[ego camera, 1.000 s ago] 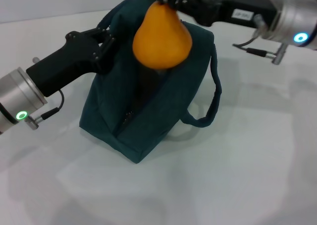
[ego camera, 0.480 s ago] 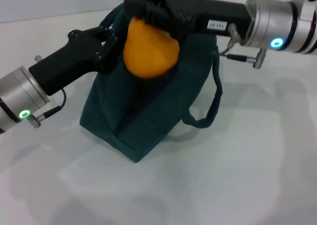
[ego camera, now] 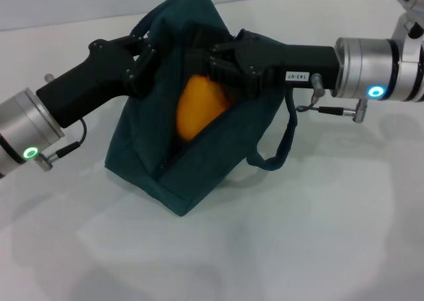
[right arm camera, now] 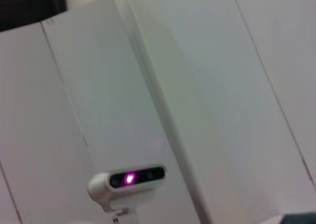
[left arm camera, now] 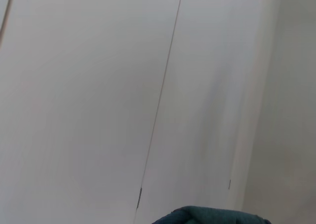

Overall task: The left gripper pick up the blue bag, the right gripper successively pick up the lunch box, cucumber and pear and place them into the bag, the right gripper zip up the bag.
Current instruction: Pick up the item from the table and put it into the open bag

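The blue bag (ego camera: 218, 162) stands upright on the white table, its top opening facing me. At the bag's upper left edge, my left gripper (ego camera: 144, 57) is shut on the fabric and holds the mouth up. From the right, my right gripper (ego camera: 220, 67) reaches into the opening, shut on the top of the orange-yellow pear (ego camera: 197, 112). The pear hangs inside the mouth of the bag, with its lower part sunk between the bag's sides. The lunch box and the cucumber are hidden. A sliver of the bag (left arm camera: 212, 217) shows in the left wrist view.
The bag's carry strap (ego camera: 287, 132) loops out to the right over the table (ego camera: 318, 235). The right wrist view shows a pale wall, a small white camera unit (right arm camera: 129, 180) with a pink light and a sliver of the bag.
The right gripper has carried the pear down from above the bag into its opening, with the arm lowering toward the bag. The left gripper has kept its hold in place.
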{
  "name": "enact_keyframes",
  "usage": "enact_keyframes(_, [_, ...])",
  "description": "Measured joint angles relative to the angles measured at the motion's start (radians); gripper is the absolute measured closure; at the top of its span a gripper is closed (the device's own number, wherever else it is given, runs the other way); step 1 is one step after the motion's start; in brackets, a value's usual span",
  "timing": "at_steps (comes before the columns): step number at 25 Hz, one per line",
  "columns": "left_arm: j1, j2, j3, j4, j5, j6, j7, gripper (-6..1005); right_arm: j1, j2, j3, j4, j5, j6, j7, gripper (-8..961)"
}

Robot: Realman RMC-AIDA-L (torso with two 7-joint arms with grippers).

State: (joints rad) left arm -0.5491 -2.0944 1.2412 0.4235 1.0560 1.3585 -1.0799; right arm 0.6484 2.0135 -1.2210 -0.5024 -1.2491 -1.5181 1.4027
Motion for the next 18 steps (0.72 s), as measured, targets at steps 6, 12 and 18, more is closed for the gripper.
enact_keyframes(6, [0.000, 0.001, -0.001, 0.000, 0.000, -0.001, 0.000, 940, -0.006, -0.005, 0.003, -0.005, -0.001, -0.015, 0.000, 918])
enact_keyframes(12, [0.000, 0.001, -0.002, 0.002, 0.001, -0.001, 0.000, 940, -0.008, -0.001, 0.012, -0.019, 0.007, -0.032, -0.002, 918])
enact_keyframes(18, [0.001, 0.002, -0.007, 0.000, -0.001, -0.002, 0.020, 940, -0.011, -0.001, 0.014, -0.021, 0.067, -0.034, -0.009, 627])
